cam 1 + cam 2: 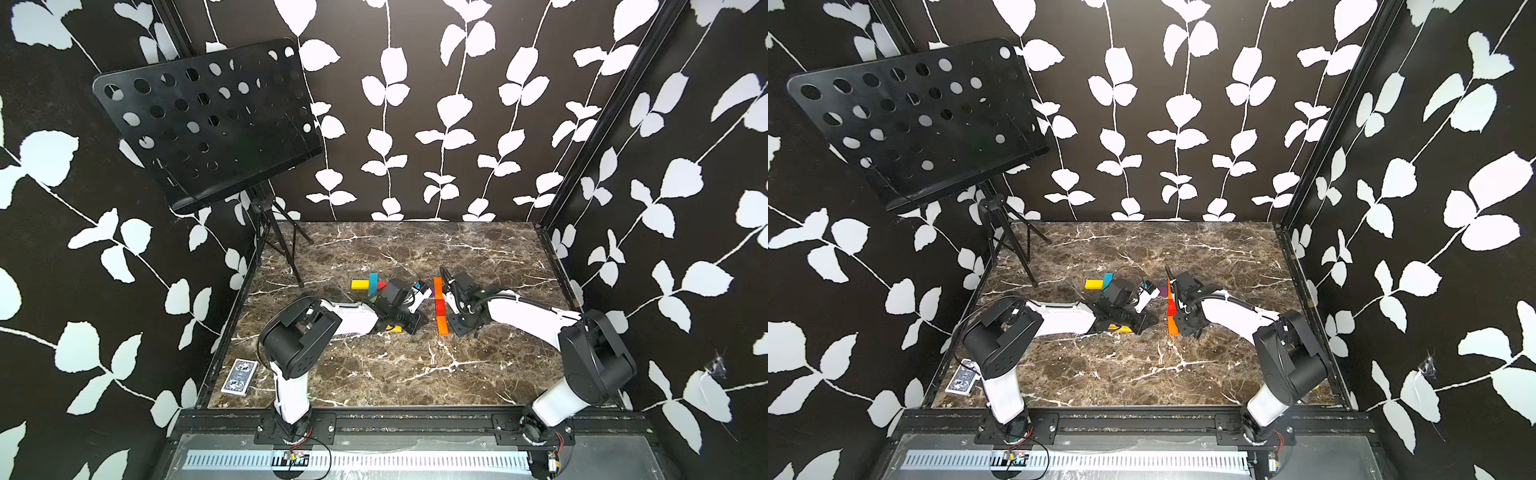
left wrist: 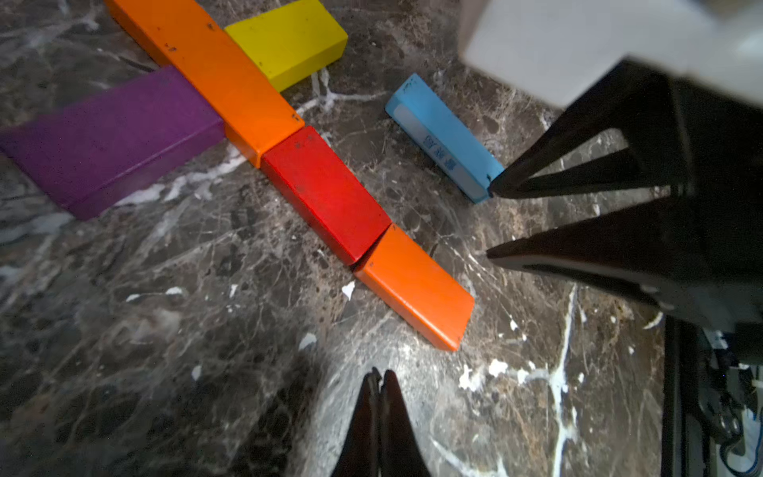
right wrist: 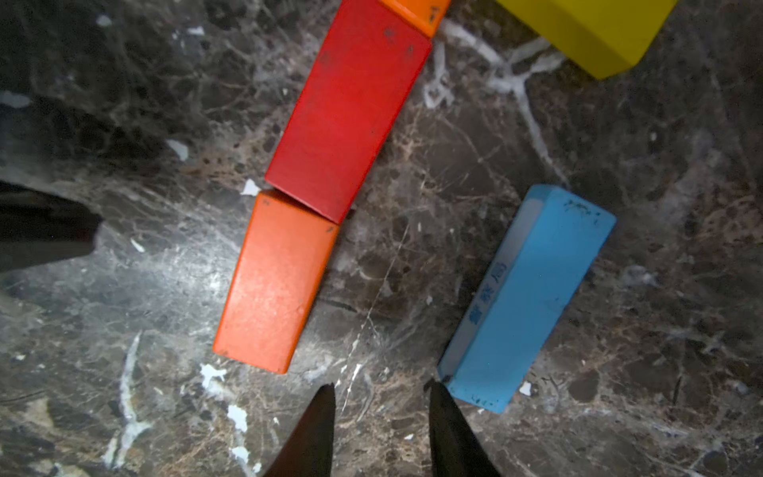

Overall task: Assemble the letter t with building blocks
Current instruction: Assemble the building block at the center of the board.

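Left gripper (image 2: 380,413): tips pinched shut, empty, over brown marble tabletop (image 2: 165,330). Right gripper (image 3: 382,386): slightly open, nothing held, w/ one tip at corner of light-blue rectangular block (image 3: 528,297), lying loose beside flat multicolour letter t (image 2: 247,107). Prob. light, rigid, slick; grip mid-length across narrow sides.

Left claw (image 2: 378,373) pinched closed, right claw (image 3: 380,386) slightly parted, both arms stretched low toward centre

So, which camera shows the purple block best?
The left wrist view: the purple block lies large and almost whole there, one end against the long orange block. In both top views only a small sliver of it shows. The right wrist view does not show it.
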Motion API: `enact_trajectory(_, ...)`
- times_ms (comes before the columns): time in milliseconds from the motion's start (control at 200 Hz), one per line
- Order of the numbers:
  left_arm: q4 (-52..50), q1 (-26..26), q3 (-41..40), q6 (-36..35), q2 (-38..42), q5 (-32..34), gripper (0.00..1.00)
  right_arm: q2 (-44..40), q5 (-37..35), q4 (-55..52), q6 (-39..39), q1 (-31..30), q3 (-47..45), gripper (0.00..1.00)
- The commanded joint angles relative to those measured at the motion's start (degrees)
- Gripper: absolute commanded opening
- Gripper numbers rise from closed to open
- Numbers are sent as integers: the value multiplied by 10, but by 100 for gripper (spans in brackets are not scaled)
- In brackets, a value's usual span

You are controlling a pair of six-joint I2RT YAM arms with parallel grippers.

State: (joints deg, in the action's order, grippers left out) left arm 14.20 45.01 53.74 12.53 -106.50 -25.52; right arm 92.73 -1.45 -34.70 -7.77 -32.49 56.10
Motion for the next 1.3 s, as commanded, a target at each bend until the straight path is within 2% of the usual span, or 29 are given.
enact_trajectory(0,25,2,19,27,-14,-17,0,21,13,-13,-3,1,17,37)
enact_trajectory(865,19,2,54,44,-70,-23,3,41,64,7,-6,0,14,34)
enact_trajectory(1295,17,2,61,50,-86,-25,4,34,47,12,-8,-1,14,35)
